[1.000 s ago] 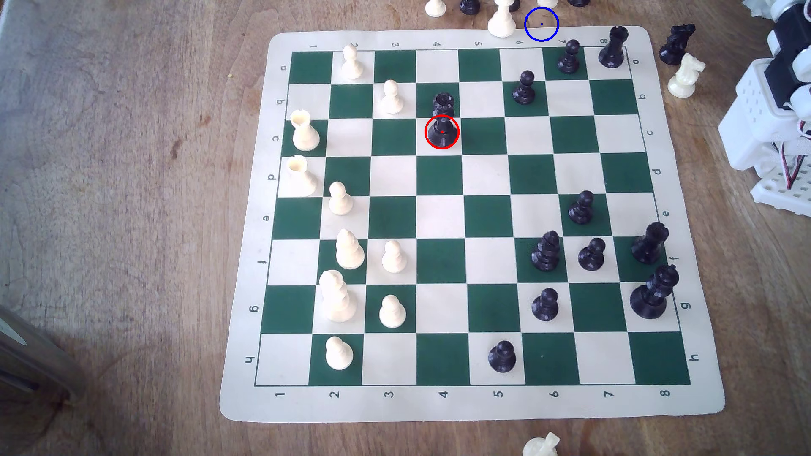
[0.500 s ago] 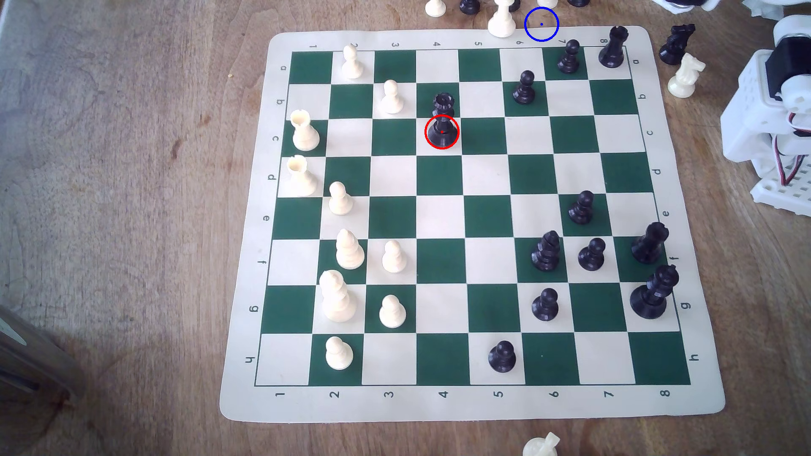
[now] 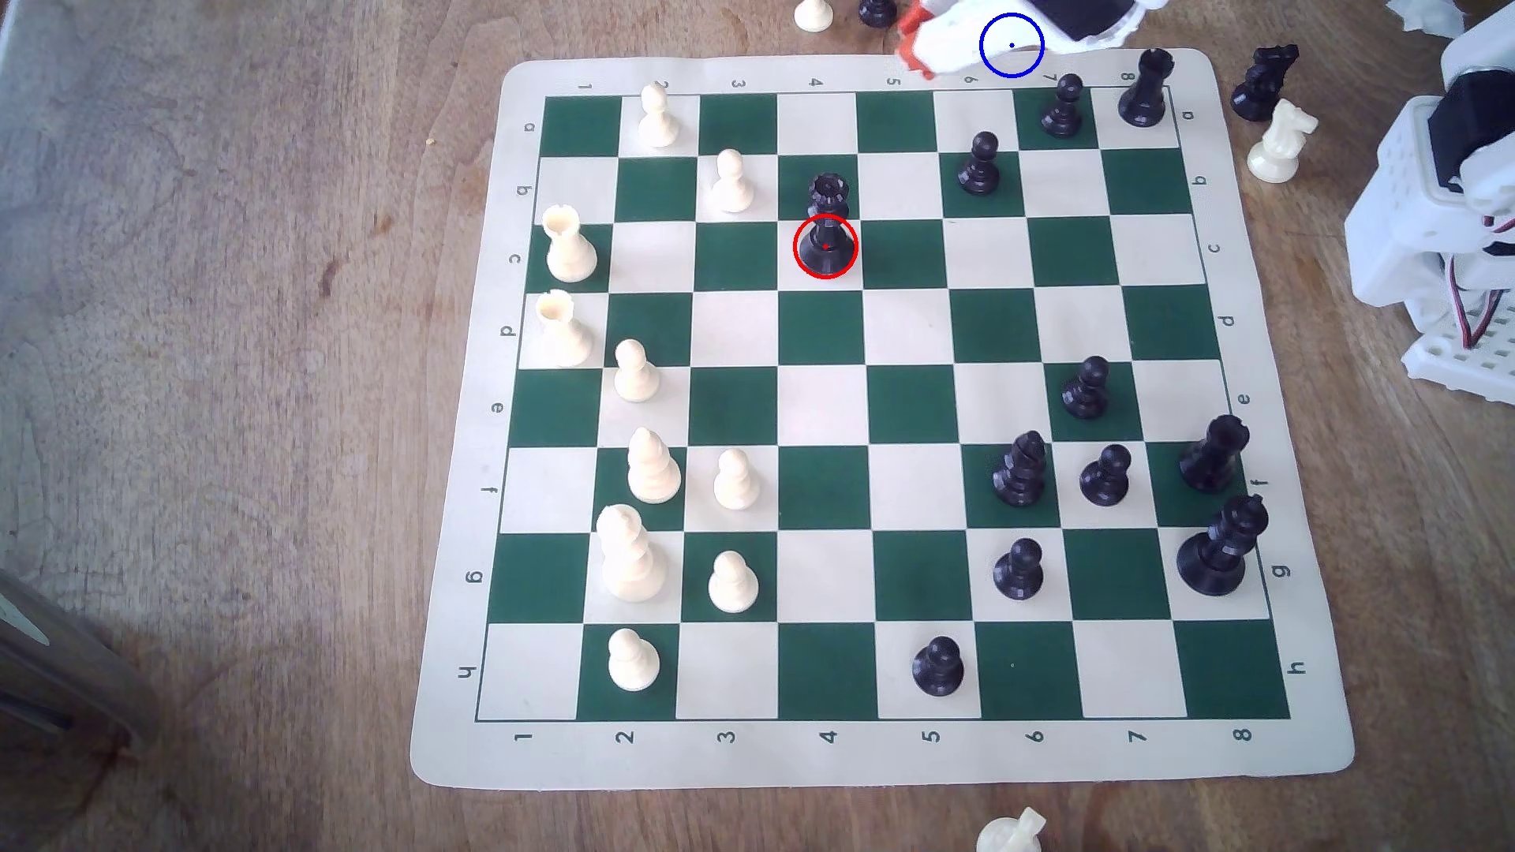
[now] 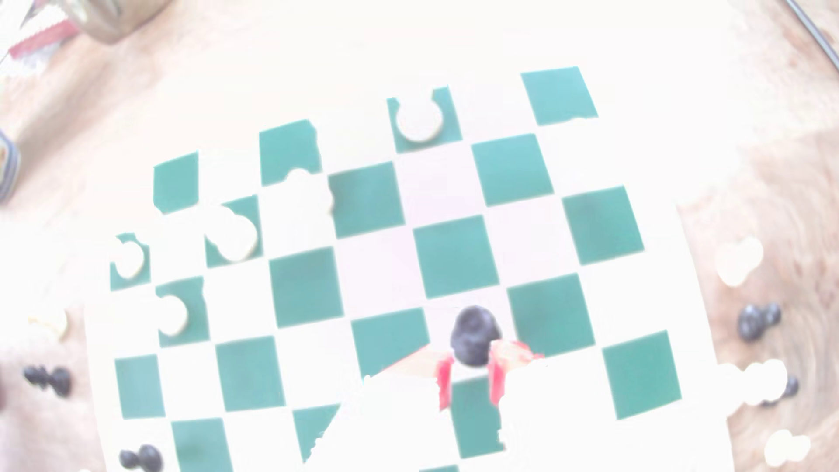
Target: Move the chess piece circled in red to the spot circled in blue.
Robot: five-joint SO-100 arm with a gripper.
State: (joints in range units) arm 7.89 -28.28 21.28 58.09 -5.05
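From the exterior view I see a wooden table (image 3: 205, 328) carrying the chess mat (image 3: 459, 737). The black queen (image 3: 825, 233) stands untouched inside its red ring, nearer the mat's far edge. My gripper (image 3: 922, 49) has just swung in over that far edge, covering the blue-circled spot (image 3: 1012, 46); a second ago it wasn't there, so the approach has begun. In the washed-out wrist view, red-tipped fingers (image 4: 445, 385) sit spread, holding nothing, with the queen (image 4: 474, 336) just ahead.
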